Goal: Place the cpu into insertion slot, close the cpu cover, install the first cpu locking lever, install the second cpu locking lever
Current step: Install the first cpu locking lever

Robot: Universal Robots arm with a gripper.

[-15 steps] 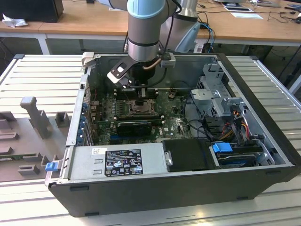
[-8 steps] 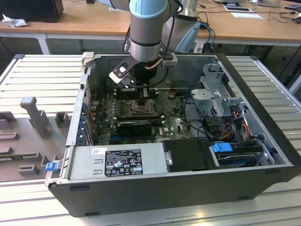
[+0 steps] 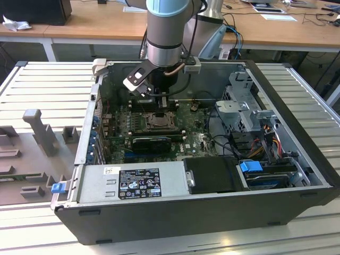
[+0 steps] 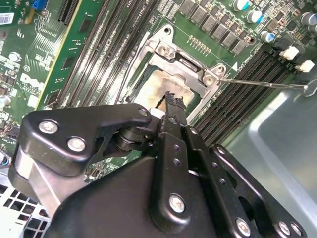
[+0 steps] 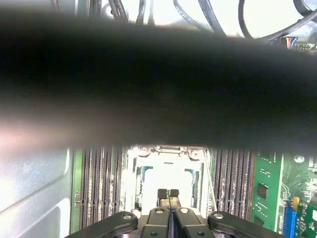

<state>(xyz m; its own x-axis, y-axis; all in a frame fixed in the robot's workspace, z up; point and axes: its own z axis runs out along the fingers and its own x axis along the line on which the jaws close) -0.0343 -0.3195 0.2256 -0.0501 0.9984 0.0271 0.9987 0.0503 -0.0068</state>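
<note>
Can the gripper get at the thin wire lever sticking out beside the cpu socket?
Probably yes. The wire lever lies bare over the memory slots, nothing across it, and the gripper sits over the socket beside it.

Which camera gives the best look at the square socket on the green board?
The second wrist view: the socket lies close up, its rim and pale middle plain, partly behind the jaws. The exterior view shows the socket small, beneath the arm. The first wrist view shows it washed out beyond the jaws.
</note>
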